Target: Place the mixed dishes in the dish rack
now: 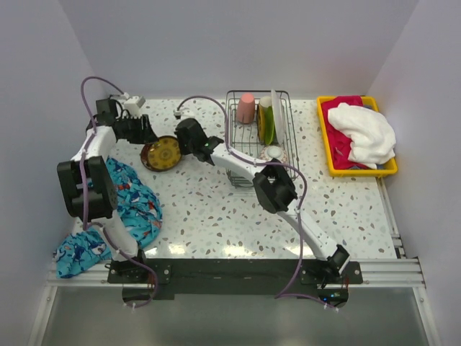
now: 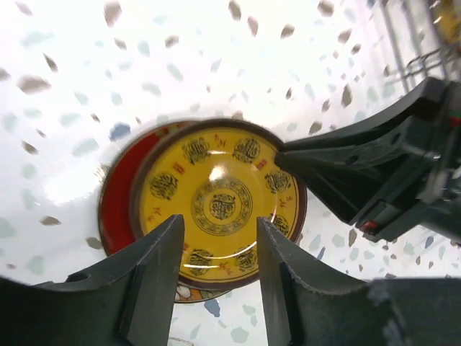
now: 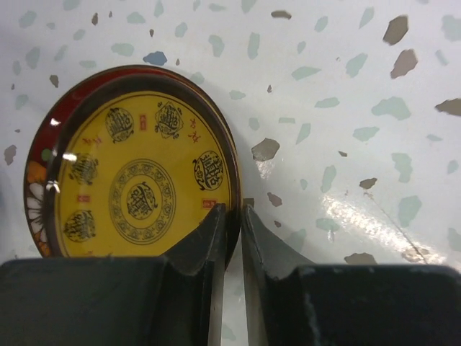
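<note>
Right gripper [image 3: 233, 211] is pinching the near rim of the yellow plate [image 3: 137, 180], fingers almost pressed together. The plate is lying on a red plate [image 3: 34, 169] ahead of the fingertips. Left gripper [image 2: 220, 222] is hovering above it, fingers spread. Dish rack [image 1: 258, 91] is standing behind the right gripper.

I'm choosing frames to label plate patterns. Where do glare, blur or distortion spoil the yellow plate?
Left wrist: fisheye bending, a small glare spot just above the yellow plate's centre, tabletop washed out at left. Right wrist: pattern sharp, small glints on its left rim. Top external: plate too small to read.
</note>
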Tool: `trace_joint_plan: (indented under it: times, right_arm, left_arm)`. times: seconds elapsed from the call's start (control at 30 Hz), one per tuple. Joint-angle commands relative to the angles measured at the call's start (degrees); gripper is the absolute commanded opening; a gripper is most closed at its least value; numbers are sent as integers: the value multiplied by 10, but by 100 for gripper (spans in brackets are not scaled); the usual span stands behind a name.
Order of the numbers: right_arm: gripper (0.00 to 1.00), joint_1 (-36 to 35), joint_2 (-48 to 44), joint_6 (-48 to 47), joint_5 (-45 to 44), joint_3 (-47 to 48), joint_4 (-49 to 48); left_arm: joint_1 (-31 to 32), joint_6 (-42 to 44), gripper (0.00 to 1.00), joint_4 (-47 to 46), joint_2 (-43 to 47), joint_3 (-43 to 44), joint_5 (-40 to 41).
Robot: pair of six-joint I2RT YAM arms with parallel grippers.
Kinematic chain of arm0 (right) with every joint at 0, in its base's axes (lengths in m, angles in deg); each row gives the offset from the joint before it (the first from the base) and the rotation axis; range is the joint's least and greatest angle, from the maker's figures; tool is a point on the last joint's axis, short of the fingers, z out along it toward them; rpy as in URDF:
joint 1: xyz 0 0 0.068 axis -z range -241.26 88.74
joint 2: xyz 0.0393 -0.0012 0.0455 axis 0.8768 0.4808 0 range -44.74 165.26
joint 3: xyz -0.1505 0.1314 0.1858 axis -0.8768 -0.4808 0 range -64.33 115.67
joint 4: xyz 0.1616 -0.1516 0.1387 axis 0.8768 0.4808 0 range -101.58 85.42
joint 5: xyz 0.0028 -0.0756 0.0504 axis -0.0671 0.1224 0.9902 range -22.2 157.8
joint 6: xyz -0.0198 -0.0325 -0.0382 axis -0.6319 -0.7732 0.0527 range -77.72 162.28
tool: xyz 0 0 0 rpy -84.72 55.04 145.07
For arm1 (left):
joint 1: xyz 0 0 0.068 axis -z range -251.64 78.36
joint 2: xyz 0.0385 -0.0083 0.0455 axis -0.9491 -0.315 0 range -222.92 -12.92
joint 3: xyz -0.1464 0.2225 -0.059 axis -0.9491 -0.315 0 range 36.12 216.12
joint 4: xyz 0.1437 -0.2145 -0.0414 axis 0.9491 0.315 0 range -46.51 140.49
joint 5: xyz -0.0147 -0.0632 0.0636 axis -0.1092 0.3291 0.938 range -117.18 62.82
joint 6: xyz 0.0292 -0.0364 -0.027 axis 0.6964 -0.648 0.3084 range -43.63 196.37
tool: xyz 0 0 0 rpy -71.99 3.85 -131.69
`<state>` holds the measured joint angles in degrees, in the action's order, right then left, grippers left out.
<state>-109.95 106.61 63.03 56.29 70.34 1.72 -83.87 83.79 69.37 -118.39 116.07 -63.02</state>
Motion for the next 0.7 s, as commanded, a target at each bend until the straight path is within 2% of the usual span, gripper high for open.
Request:
trace_joint_plan:
  times: [0.0,0.2,0.33,0.4,0.6,0.67]
  right_arm:
    - [0,2,-79,-39,-24,-10,1]
    - [0,3,-125,-47,16,-31,-1]
    - [0,3,-184,-77,73,-106,-43]
    - [0,3,-203,-100,105,-133,-63]
    - [0,6,-243,-142,169,-191,-78]
    - [0,6,-254,-151,174,-209,-85]
  left_arm:
    - [0,-23,50,-44,73,14,-10]
    - [-13,9,53,-37,101,-22,3]
    - [-28,65,54,-34,113,-33,-53]
    - [-36,138,55,-17,115,-34,-117]
    - [-39,304,58,35,95,-37,-157]
    - [-38,365,59,78,65,-29,-190]
